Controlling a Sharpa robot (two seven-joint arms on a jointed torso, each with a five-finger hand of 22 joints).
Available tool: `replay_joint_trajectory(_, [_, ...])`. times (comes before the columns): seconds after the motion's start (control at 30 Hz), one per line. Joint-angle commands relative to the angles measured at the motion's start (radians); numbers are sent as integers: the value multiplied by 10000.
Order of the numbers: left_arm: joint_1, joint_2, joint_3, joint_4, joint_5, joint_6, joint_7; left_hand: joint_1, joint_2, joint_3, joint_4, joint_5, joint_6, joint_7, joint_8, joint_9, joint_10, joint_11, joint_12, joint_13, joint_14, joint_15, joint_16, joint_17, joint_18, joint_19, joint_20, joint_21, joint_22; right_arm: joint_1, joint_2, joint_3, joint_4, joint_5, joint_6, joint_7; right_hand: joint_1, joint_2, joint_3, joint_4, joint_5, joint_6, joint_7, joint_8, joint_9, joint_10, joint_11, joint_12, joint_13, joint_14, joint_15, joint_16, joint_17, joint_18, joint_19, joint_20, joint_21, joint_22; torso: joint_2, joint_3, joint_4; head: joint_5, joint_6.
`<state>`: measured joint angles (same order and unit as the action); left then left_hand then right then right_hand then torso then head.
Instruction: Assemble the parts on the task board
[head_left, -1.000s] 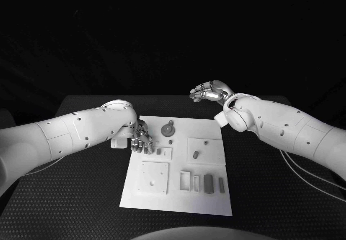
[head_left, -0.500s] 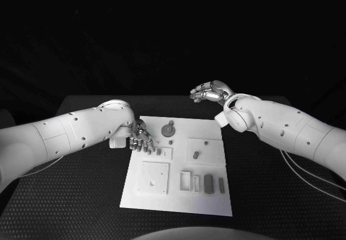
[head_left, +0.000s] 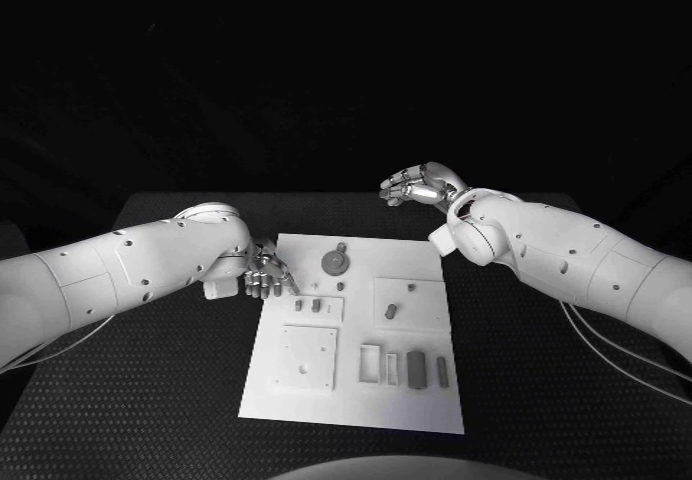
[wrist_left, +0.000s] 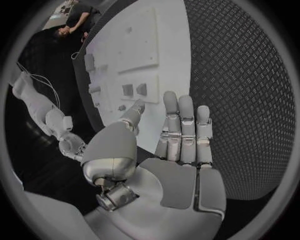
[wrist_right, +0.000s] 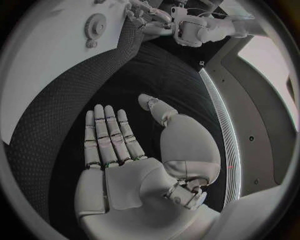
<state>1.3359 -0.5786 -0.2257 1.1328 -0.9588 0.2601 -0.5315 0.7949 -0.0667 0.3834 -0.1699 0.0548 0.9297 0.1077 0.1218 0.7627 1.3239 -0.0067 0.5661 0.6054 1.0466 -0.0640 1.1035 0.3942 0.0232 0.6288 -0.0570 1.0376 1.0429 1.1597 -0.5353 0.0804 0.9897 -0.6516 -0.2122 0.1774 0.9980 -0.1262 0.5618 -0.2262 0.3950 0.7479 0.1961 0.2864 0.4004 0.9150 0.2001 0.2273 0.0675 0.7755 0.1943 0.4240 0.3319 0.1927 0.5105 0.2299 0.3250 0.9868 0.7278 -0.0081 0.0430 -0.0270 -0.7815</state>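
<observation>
While the task board (head_left: 361, 335) lies mid-table (head_left: 159, 380) in the head view, the left hand (head_left: 267, 275) hovers at its far left edge, fingers apart, holding nothing; the right hand (head_left: 418, 185) hangs beyond the board's far right corner, empty. From the left wrist, straight spread fingers (wrist_left: 182, 132) point over the board (wrist_left: 159, 75) and its parts (wrist_left: 134, 90). From the right wrist, the right hand's fingers (wrist_right: 109, 135) are extended, apart, above the table (wrist_right: 156, 75)

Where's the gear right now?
Head view: the gear sits at the board's far end, left of centre, just right of the left hand, which isn't touching it.
</observation>
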Motion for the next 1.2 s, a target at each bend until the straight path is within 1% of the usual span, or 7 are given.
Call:
replay_joint_trajectory(0.03, [4, -108, 5, 64, 27, -1810, 622, -159, -31, -8, 127, -41, 43, 2, 40, 24, -21, 6, 57, 25, -23, -2, 14, 5, -62, -26, -1026, -14, -20, -3, -26, 2, -15, -13, 77, 72, -46, 24, -40, -24, 61, -80, 254, 47, -9, 72, -12, -34, 7, -99, 5, 42, -12, -161, 15, -49, -63, 18, 0, -1, 6, -48, 54])
replay_joint_trajectory(0.37, [38, -418, 173, 567, 734, -3469, 1505, 356, 55, 245, -57, 66, 254, -50, 233, 25, -102, -43, 38, 22, -83, -10, -8, -14, -65, -61, -1041, 21, -47, -3, -71, 2, -42, -13, 64, 78, -42, 27, -38, -25, 61, -80, 255, 49, -11, 74, -12, -36, 7, -101, 0, 43, -14, -161, 16, -50, -68, 22, 2, 2, 0, -93, 168])
replay_joint_trajectory(0.53, [31, -425, 167, 861, 489, -3995, 2500, 1311, 126, 638, -740, 916, 250, 63, 307, -19, -764, 115, -383, -180, -647, 294, -416, -195, -209, -480, -788, -193, -146, -3, -75, 2, -33, -13, 74, 80, -39, 28, -36, -26, 61, -79, 255, 51, -11, 76, -12, -37, 8, -101, -1, 43, -14, -161, 16, -51, -70, 24, 4, -3, 3, -130, 241])
replay_joint_trajectory(0.63, [1, -417, 112, 1112, -182, -4584, 3366, 2161, -77, 1222, -1034, 704, 203, 239, 384, -92, -1489, 349, -943, -587, -795, 544, -705, -324, -189, -569, -529, -252, -226, -3, -77, 2, -37, -13, 71, 82, -37, 30, -35, -27, 61, -78, 255, 52, -12, 77, -12, -38, 8, -101, -2, 44, -15, -160, 17, -51, -72, 26, 9, -10, 1, -148, 267])
replay_joint_trajectory(0.9, [-286, -333, -44, 1442, -2300, -6471, 4993, 3480, -499, 1585, -1187, 896, 180, 139, 602, -184, -2165, 706, -1583, -1317, -458, 455, -586, -221, -120, -425, -546, -152, -306, -3, -125, 2, -17, -13, 60, 84, -33, 35, -33, -27, 60, -75, 254, 55, -13, 81, -13, -38, 9, -99, -4, 47, -16, -160, 20, -52, -74, 30, 1, -15, 20, -180, 383])
replay_joint_trajectory(1.03, [-465, -128, -80, 1310, -2765, -6343, 5282, 3684, -572, 1560, -1181, 884, 246, -36, 676, -262, -2590, 848, -2131, -1766, -337, 412, -430, -122, -212, -498, -582, -196, -374, -3, -113, 2, -18, -13, 43, 84, -31, 38, -32, -28, 60, -74, 254, 56, -13, 82, -13, -38, 9, -97, -5, 48, -16, -159, 22, -53, -76, 33, 4, -19, 10, -177, 392])
replay_joint_trajectory(1.2, [-744, 176, -87, 1156, -3921, -6298, 5413, 3586, -623, 1267, -1169, 3, 51, 20, 433, -569, -2601, 850, -2941, -2399, 20, 349, -117, 44, -133, -190, -691, -23, -419, -3, -83, 2, -26, -13, 50, 88, -25, 41, -28, -30, 60, -73, 254, 58, -14, 84, -14, -39, 10, -97, -6, 49, -17, -158, 25, -54, -77, 35, 11, -16, -6, -208, 425])
